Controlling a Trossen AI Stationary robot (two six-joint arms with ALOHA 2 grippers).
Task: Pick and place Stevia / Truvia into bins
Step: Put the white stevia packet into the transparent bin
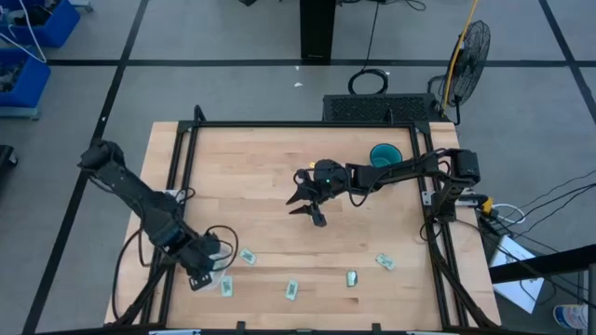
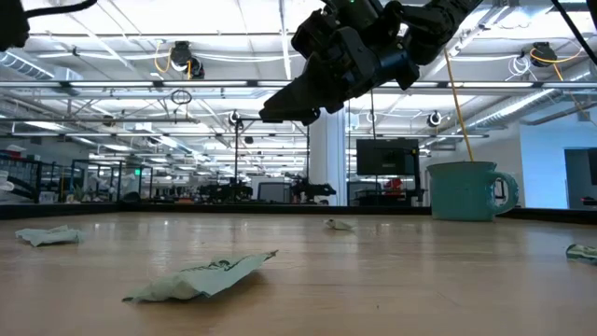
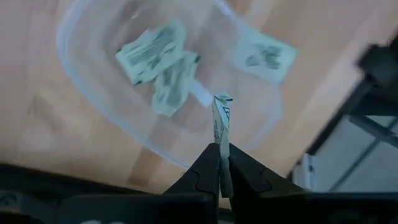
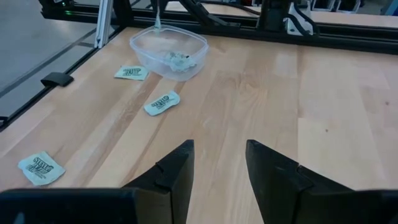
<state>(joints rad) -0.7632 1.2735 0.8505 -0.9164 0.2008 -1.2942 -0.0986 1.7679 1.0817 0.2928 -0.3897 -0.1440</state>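
My left gripper [image 1: 207, 267] [image 3: 222, 149] hangs over the clear oval tub [image 3: 93, 106] [image 4: 169, 51] near the table's near-left corner, shut on one pale green and white sachet [image 3: 222, 118]. Two sachets [image 3: 152, 50] [image 3: 174, 84] lie flat in the tub. More sachets lie flat on the wood: beside the tub [image 3: 267, 56] [image 4: 132, 73], and along the near edge [image 1: 247, 256] [image 1: 291, 290] [image 1: 351, 277] [image 1: 385, 261]. My right gripper [image 1: 307, 203] [image 4: 217, 165] is open, raised above the table's middle, touching nothing. My left gripper pinches the sachet by one end [image 3: 222, 140] between its two fingers, coming from above and pointing down. The sachet sticks out edge-on past the fingertips, lifted clear above the tub's inside.
A teal cup [image 1: 386, 154] [image 2: 466, 191] stands near the far-right corner. A dark frame rail [image 1: 307, 124] runs along the table's far, left and right edges. Bare wood lies between my right gripper and the sachets. A crumpled sachet [image 2: 201, 278] sits close to the low camera.
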